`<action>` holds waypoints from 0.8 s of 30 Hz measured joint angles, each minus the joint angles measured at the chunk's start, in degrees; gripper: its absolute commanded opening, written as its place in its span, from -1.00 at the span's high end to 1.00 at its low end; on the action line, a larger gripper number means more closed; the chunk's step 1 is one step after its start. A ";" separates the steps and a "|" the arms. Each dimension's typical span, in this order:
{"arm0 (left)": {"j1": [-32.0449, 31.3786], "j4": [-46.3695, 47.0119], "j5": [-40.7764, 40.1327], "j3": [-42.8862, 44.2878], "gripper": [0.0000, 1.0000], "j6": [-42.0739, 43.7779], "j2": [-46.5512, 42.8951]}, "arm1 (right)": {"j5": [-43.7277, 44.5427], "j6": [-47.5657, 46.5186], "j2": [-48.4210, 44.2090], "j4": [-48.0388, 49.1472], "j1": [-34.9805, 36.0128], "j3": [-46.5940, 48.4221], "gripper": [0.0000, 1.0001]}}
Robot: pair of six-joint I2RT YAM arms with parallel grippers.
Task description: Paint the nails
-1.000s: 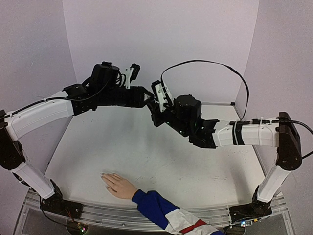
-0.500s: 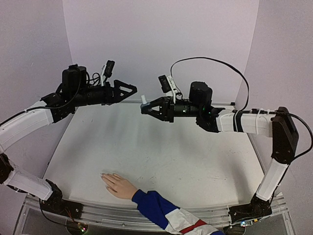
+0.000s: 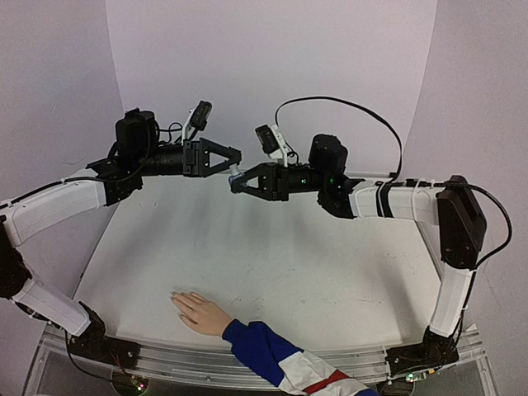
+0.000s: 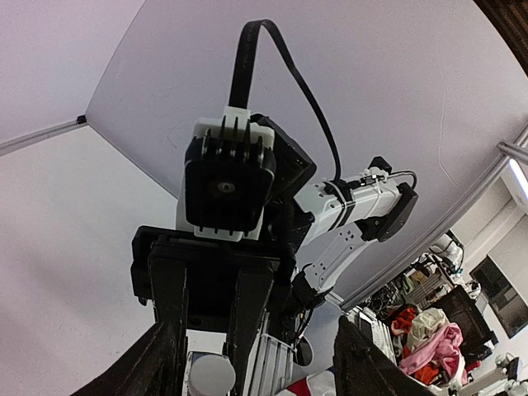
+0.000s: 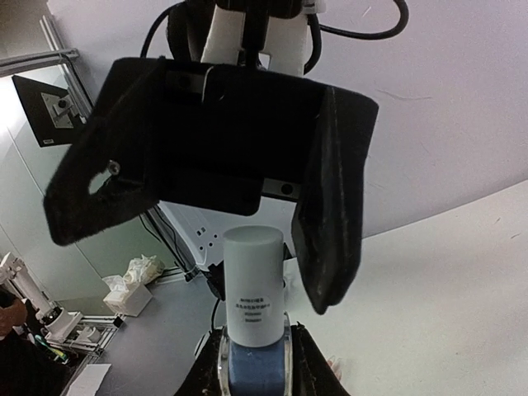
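My right gripper (image 3: 238, 185) is shut on a small blue bottle with a white cap (image 3: 236, 174) and holds it high over the far part of the table. In the right wrist view the right gripper (image 5: 254, 359) clamps the blue body, and the white cap (image 5: 254, 289) stands up. My left gripper (image 3: 234, 162) is open and faces it, its black fingers (image 5: 330, 214) on either side of the cap. The left wrist view shows the cap (image 4: 210, 375) end-on. The pale hand (image 3: 203, 313) lies flat at the near edge, its tiny nails (image 3: 175, 295) pointing left.
The hand's blue, white and red sleeve (image 3: 285, 361) runs off the near edge of the white table (image 3: 330, 272). Purple walls (image 3: 272, 74) close the back and sides. A black cable (image 3: 355, 111) loops above the right arm.
My left gripper has swung right and come up to the bottle. My right gripper has moved slightly left with the bottle, so the cap now sits between the open left fingers. The hand has not moved.
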 measured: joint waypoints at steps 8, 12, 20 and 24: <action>0.02 1.03 0.09 0.00 0.35 0.20 0.35 | -0.50 1.81 0.00 2.27 -0.22 0.37 1.00; -0.07 0.94 -0.22 0.13 0.39 0.20 1.03 | -0.20 1.88 0.00 2.34 -0.22 0.37 1.00; -1.03 -1.07 -4.55 1.09 1.00 3.52 1.73 | 2.43 2.56 -0.44 2.54 -0.22 -0.57 1.00; -2.38 -3.91 -12.04 1.53 1.00 5.97 1.70 | 10.27 -1.51 -2.29 -1.66 0.15 -2.47 1.00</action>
